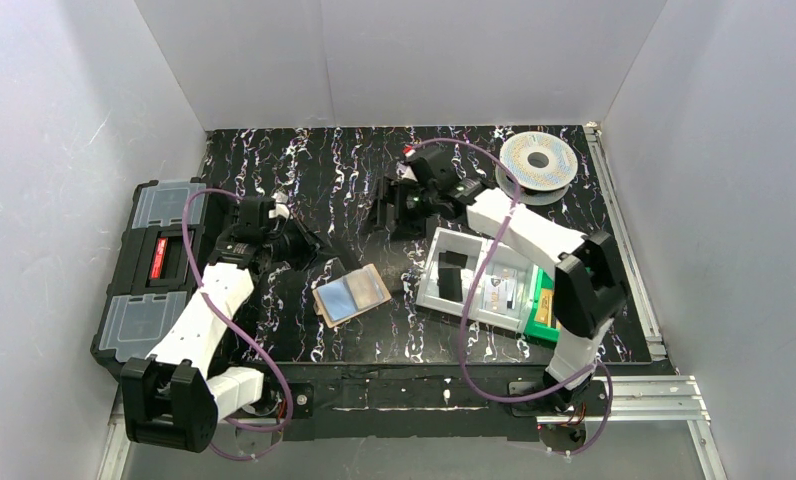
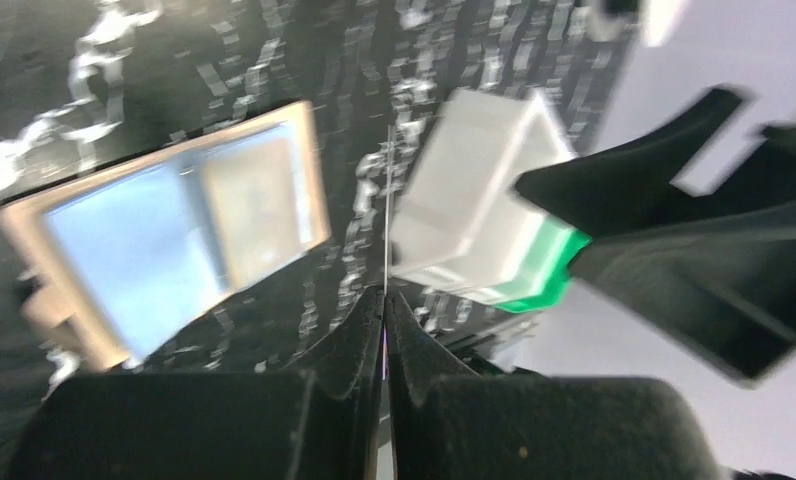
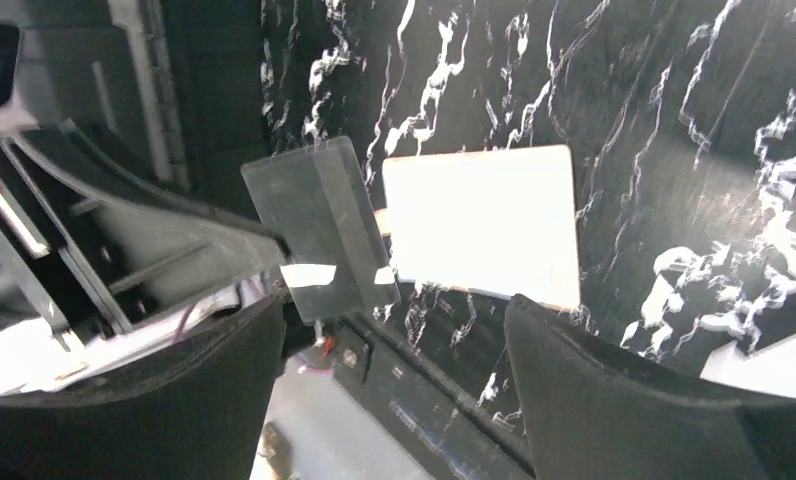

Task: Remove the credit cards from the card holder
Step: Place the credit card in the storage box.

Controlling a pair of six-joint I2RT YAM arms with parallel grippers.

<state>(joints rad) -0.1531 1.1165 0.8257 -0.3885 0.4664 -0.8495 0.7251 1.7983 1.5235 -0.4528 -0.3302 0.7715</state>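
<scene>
you're working in a lab-style robot test cell: plain white panels (image 1: 404,60) are boxing in a black marbled desk (image 1: 354,170) on three sides, aluminium rails (image 1: 644,398) are framing its edge, and two white arms (image 1: 209,300) trailing purple cables (image 1: 461,340) are standing bolted at the near side.

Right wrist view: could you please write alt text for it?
The left gripper holds a credit card above the black marbled table. Beyond it lies the washed-out card holder; the open right gripper frames the bottom edge.

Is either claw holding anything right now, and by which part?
The left claw pinches a credit card by one edge; the right claw is open and empty.
</scene>
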